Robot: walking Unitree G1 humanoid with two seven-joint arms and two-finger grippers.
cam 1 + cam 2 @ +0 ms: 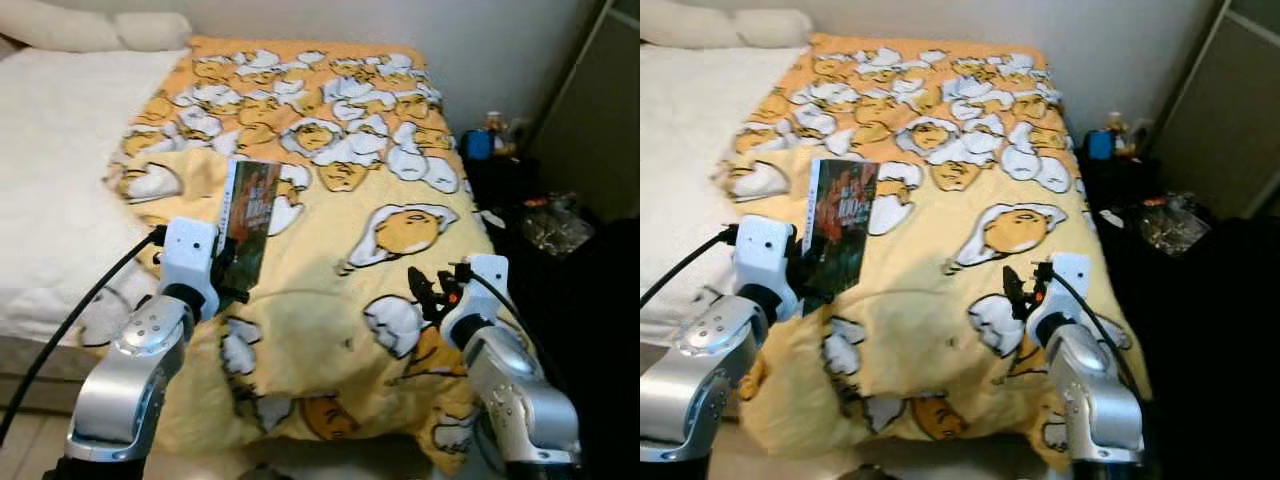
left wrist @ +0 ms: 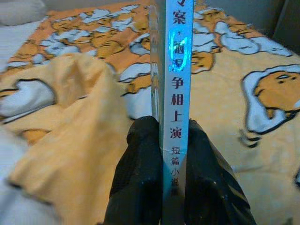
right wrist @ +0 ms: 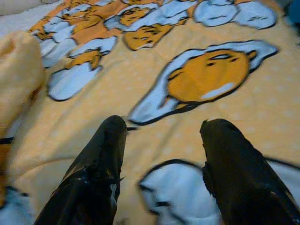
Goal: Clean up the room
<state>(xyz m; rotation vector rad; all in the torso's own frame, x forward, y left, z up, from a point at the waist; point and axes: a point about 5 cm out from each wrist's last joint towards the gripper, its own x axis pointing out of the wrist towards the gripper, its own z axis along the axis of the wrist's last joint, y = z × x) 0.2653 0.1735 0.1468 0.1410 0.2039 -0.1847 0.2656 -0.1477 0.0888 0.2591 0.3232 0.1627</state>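
I have the left gripper (image 2: 164, 187) clamped on a slim paperback book with a dark cover and a pale blue spine (image 1: 250, 222). In the left wrist view the two black fingers (image 2: 138, 178) press on either side of the spine near its lower end, and the book stands upright, raised above the yellow duvet printed with egg-yolk cartoon figures (image 1: 330, 330). From the head camera the book is over the bed's left half, just in front of my left wrist and clear of the fabric.

My right gripper (image 3: 161, 140) hovers low over the same duvet near the bed's right edge, its fingers spread apart with nothing between them.

I judge the step in hand to be carrying: the book is picked up and needs a home. To the right of the bed I see a dark low stand with a blue container and small clutter on it (image 1: 500, 165), but I cannot tell whether books belong there. The next move calls for turning the body away from the bed while I keep the grip firm, because the hold is only on the spine's end and the book could pivot or slip if I swing quickly.
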